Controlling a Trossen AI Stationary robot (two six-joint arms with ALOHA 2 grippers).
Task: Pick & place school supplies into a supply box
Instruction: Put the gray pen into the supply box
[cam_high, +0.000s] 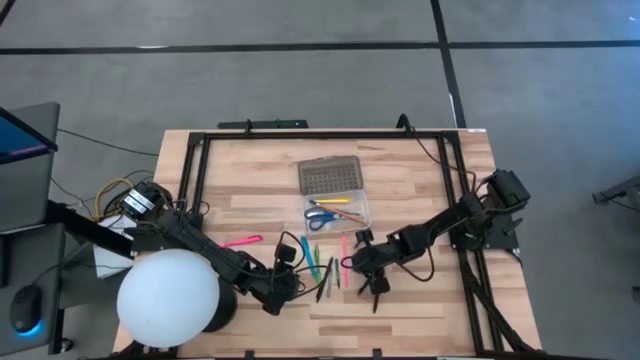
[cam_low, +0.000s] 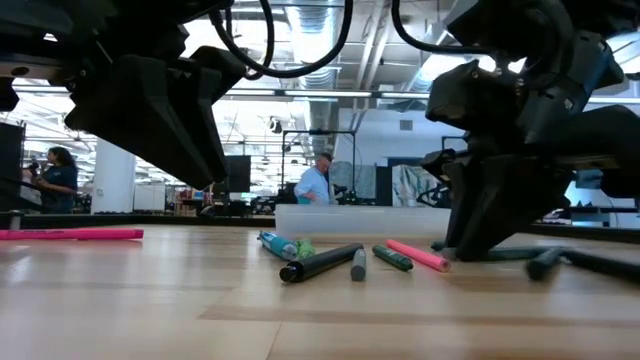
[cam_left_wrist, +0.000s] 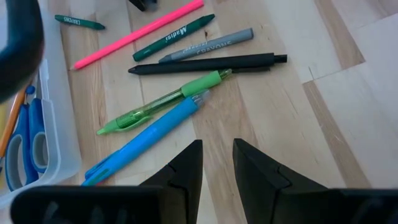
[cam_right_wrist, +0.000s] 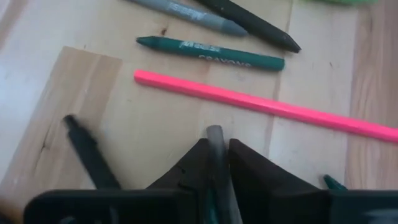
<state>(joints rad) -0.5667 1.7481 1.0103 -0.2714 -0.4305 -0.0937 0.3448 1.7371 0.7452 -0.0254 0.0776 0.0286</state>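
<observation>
— Right end effector (cam_right_wrist: 216, 143), what has it got?
— Its fingers are closed narrowly on a grey-tipped pen (cam_right_wrist: 215, 132), low over the counter (cam_high: 420, 300) and towards the near edge, right of the middle.
— And the left end effector (cam_left_wrist: 217, 146)?
— It is narrow too, with a slim gap and nothing in it. It hangs just left of the loose supplies, about as near as the right one.
— What lies between them?
— A blue pen (cam_left_wrist: 152, 140) and a green pen (cam_left_wrist: 165, 102) lie side by side. Beyond them are a black pen (cam_left_wrist: 208, 63), a grey crayon (cam_left_wrist: 208, 45), a green crayon (cam_left_wrist: 174, 37) and a pink pencil (cam_left_wrist: 137, 34), all flat on the wood.
— Anything off to the side?
— A pink marker (cam_high: 243, 241) lies alone, further left. A white sphere (cam_high: 168, 298) sits at the near left corner.
— Where is the box (cam_left_wrist: 62, 137)?
— It is past the pens, mid-counter towards the far edge. Its lid (cam_high: 332, 175) is folded open on the far side, and scissors (cam_high: 320, 218) lie in the tray.
</observation>
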